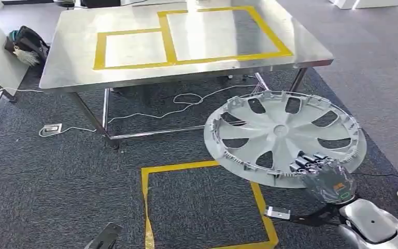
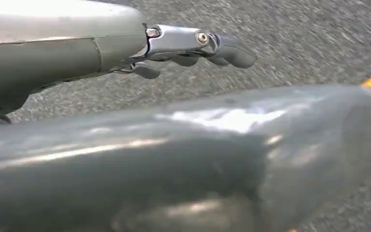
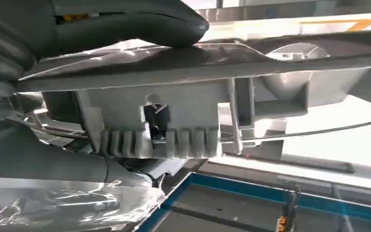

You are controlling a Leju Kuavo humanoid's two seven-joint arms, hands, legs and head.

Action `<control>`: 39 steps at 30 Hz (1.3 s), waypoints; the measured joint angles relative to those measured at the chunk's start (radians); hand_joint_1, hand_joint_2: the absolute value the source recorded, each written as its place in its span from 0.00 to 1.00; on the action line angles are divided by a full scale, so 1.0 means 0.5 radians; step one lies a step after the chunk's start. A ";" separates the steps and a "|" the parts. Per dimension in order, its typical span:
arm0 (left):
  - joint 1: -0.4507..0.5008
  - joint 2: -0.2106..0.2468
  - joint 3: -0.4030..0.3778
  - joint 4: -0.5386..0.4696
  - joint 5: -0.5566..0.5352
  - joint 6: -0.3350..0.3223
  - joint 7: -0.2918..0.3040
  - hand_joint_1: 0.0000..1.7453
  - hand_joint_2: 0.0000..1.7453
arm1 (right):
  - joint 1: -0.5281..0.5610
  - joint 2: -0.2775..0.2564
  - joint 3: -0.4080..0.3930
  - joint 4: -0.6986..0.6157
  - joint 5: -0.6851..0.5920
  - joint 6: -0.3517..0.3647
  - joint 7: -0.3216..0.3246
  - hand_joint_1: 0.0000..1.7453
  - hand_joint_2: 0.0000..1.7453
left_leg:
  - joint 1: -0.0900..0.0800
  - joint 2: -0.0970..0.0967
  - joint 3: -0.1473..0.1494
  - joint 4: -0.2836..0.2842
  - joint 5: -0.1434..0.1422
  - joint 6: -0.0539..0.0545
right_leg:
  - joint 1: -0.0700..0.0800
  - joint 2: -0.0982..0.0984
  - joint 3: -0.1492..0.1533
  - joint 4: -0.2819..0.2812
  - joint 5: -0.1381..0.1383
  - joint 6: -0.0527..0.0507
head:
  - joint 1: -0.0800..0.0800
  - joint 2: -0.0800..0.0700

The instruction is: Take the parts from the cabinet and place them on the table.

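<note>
Right hand (image 1: 325, 174) grips the near rim of a grey hubcap (image 1: 282, 135), dark fingers (image 1: 307, 162) over its spoked face and the thumb (image 3: 125, 21) pressed on the other side. It is held tilted above the carpet, near and right of the steel bench (image 1: 72, 57). Left hand (image 2: 193, 46) hangs over the carpet with fingers loosely curled, holding nothing.

No readable text, labels, brands or numbers anywhere. The right hand (image 1: 327, 179) has a small orange and green marking on its back, too blurred to read. The wheel cover (image 1: 285, 136) it grips shows no legible lettering, and the table (image 1: 186, 39) beyond carries only yellow tape outlines.
</note>
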 joint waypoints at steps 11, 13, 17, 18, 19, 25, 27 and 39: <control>-0.001 0.006 0.002 0.000 0.007 -0.017 -0.028 0.00 0.00 | 0.001 -0.075 -0.018 -0.019 -0.024 0.059 -0.021 1.00 1.00 | -0.002 0.000 -0.001 0.000 0.000 0.028 | -0.002 0.001 0.013 -0.033 0.019 0.036 | 0.001 0.000; -0.001 0.008 0.003 0.000 0.015 -0.018 -0.031 0.00 0.00 | 0.000 -0.095 -0.029 -0.039 -0.034 0.076 -0.027 1.00 1.00 | -0.002 0.000 -0.001 0.000 0.002 0.030 | -0.001 0.001 0.013 -0.032 0.019 0.036 | 0.000 0.000; -0.001 0.010 0.005 0.000 0.018 -0.031 -0.034 0.00 0.00 | -0.011 -0.168 -0.052 -0.087 -0.075 0.132 -0.053 1.00 1.00 | -0.001 0.000 -0.001 0.000 0.004 0.031 | -0.001 0.001 0.013 -0.032 0.019 0.037 | 0.000 0.000; -0.001 0.011 0.005 0.000 0.018 -0.033 -0.034 0.00 0.00 | -0.015 -0.183 -0.058 -0.095 -0.085 0.142 -0.056 1.00 1.00 | 0.000 0.000 -0.001 0.000 0.004 0.031 | 0.000 0.001 0.013 -0.031 0.019 0.037 | 0.001 0.000; -0.001 0.011 0.005 0.000 0.018 -0.037 -0.034 0.00 0.00 | -0.021 -0.201 -0.066 -0.104 -0.095 0.151 -0.064 1.00 1.00 | 0.000 0.000 -0.001 0.000 0.004 0.031 | 0.000 0.001 0.012 -0.031 0.019 0.037 | 0.000 0.000; -0.001 0.011 0.006 0.000 0.018 -0.043 -0.034 0.00 0.00 | -0.044 -0.250 -0.087 -0.136 -0.105 0.157 -0.068 1.00 1.00 | 0.000 0.000 0.000 0.000 0.005 0.030 | 0.001 0.001 0.013 -0.030 0.019 0.037 | 0.000 0.000; -0.001 0.011 0.006 0.000 0.018 -0.044 -0.034 0.00 0.00 | -0.043 -0.258 -0.087 -0.143 -0.105 0.157 -0.069 1.00 1.00 | 0.000 0.000 -0.001 0.000 0.005 0.030 | 0.000 0.001 0.012 -0.030 0.019 0.037 | 0.000 0.000; -0.001 0.011 0.006 0.000 0.011 -0.057 -0.033 0.00 0.00 | -0.046 -0.272 -0.088 -0.146 -0.114 0.161 -0.070 1.00 1.00 | 0.000 0.000 -0.001 0.000 0.004 0.031 | 0.000 0.001 0.012 -0.030 0.019 0.037 | 0.000 0.000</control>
